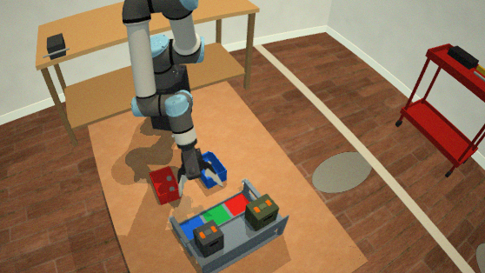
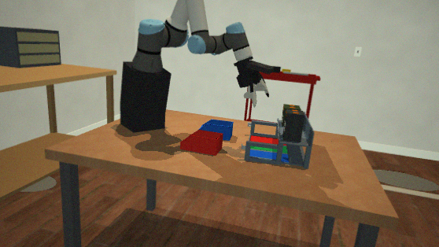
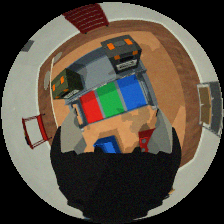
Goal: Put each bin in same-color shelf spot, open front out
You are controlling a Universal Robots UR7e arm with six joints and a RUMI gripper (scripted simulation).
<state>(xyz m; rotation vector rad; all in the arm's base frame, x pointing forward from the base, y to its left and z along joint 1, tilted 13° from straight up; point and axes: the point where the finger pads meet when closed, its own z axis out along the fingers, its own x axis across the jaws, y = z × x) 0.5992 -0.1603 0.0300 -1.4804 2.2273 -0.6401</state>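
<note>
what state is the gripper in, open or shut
Open: in the wrist view its two fingers stand wide apart, with nothing held between them.

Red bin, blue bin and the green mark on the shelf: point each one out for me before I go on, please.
Red bin [image 1: 162, 188] [image 2: 201, 143]: top and exterior views, on its wall.
Blue bin [image 1: 219, 167] [image 2: 226, 130]: top and exterior views, on its wall.
Green mark [image 1: 216, 215] [image 3: 109, 99]: top and wrist views, on its flat surface.

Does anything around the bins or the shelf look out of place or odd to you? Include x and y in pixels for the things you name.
Nothing looks spilled or damaged: the red bin [image 1: 159, 186] [image 2: 201, 142] and blue bin [image 1: 221, 168] [image 2: 217, 128] [image 3: 106, 145] sit upright on the table [image 1: 243, 130] [image 2: 165, 175]. The dark case [image 1: 209, 238] [image 2: 293, 127] [image 3: 120, 47] and green case [image 1: 262, 211] [image 3: 67, 84] stand upright on the shelf [image 1: 243, 256] [image 2: 278, 155] [image 3: 95, 72].
</note>
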